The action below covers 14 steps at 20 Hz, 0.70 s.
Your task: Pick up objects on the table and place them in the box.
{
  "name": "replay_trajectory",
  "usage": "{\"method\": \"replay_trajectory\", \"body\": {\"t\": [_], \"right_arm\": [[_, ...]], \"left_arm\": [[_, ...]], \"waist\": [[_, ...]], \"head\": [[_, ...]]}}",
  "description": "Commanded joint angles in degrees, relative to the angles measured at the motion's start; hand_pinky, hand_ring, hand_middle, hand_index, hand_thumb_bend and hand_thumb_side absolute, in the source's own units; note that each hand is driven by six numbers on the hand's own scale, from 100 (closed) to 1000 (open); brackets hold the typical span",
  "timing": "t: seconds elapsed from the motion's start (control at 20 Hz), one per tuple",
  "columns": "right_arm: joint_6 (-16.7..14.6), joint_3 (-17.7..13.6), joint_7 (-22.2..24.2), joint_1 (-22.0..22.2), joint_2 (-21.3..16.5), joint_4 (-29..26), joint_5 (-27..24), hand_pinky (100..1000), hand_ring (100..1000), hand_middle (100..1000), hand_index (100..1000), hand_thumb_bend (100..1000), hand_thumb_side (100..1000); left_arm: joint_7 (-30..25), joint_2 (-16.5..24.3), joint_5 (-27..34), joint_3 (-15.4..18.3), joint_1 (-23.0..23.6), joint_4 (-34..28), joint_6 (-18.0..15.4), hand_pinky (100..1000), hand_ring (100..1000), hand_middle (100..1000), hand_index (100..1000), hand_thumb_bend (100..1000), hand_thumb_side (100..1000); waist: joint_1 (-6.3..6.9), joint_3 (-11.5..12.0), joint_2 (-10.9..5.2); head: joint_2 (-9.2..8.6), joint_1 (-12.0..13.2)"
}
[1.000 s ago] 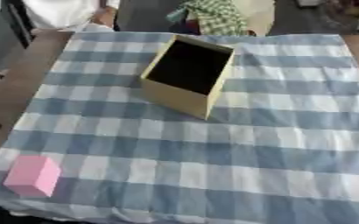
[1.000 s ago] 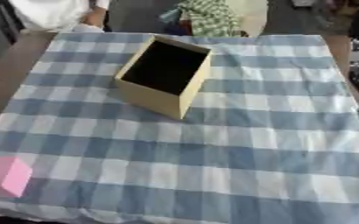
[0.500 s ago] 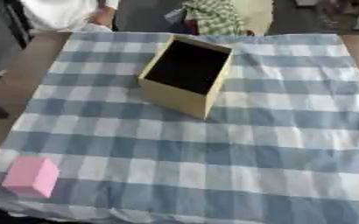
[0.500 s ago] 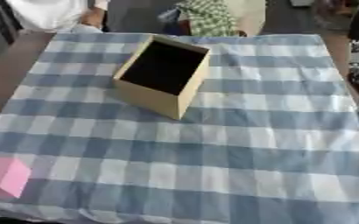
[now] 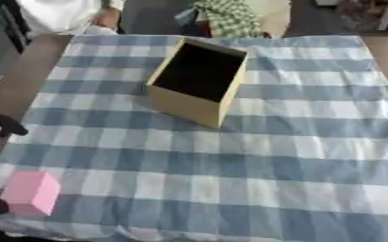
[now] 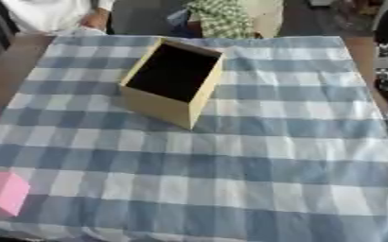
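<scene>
Desk [image 5: 15, 90] covered by a blue-and-white checked cloth [image 5: 296, 156], which fills nearly the whole view; bare brown desk shows only along the left and right sides. Box [image 5: 199, 81]: tan, open-topped, dark inside, standing on the cloth toward the far centre, turned at an angle to the checks, with nothing visible in it. Pink block [image 5: 31, 193]: the only loose object seen, resting on the cloth at the near left corner, well apart from the box. Left hand [image 5: 0, 126]: two small dark parts show at the left edge, one farther from the viewer than the block and one with a white spot just beside its near left side, not touching it; cannot tell whether its fingers are straight or curled. Right hand: dark arm hardware shows at the right edge in the right eye view, but no hand can be made out. Judgement: the task is at its start, nothing boxed, step in hand is the approach to the block. Next move calls for the left hand to come over the block, take it by opposite faces, lift it and carry it diagonally across the cloth to the box opening.
</scene>
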Motion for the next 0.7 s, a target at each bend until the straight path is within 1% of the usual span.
{"method": "replay_trajectory", "body": {"t": [0.05,0.25,0.5,0.7], "right_arm": [[-0.07,-0.11,0.3,-0.67,-0.78,-0.86,-0.59,787,617,604,782,100,796],[-0.08,-0.07,0.46,-0.72,-0.7,-0.86,-0.69,787,617,604,782,100,795],[-0.06,-0.11,0.62,-0.75,-0.53,-0.86,-0.85,787,616,603,782,100,795],[0.05,-0.14,0.75,-0.87,-0.26,-0.86,-0.99,786,616,603,782,100,794]], "left_arm": [[-1.43,0.9,0.63,-0.17,-1.22,-0.47,0.84,794,905,919,948,609,343],[-3.04,0.64,0.54,-1.1,-2.09,-0.37,1.4,802,907,923,950,610,339],[-4.83,-0.1,-0.2,-2.4,-3.08,1.3,1.64,806,909,927,951,612,335],[-5.86,-0.6,-2.64,-2.97,-3.36,3.6,1.22,819,912,930,954,606,328]], "waist": [[0.03,-0.01,-0.38],[0.01,-0.11,-0.32],[-0.05,-0.35,-0.2],[-0.03,-0.42,-0.1]], "head": [[0.37,0.12],[0.37,-0.34],[0.37,-0.65],[0.37,-0.54]]}}
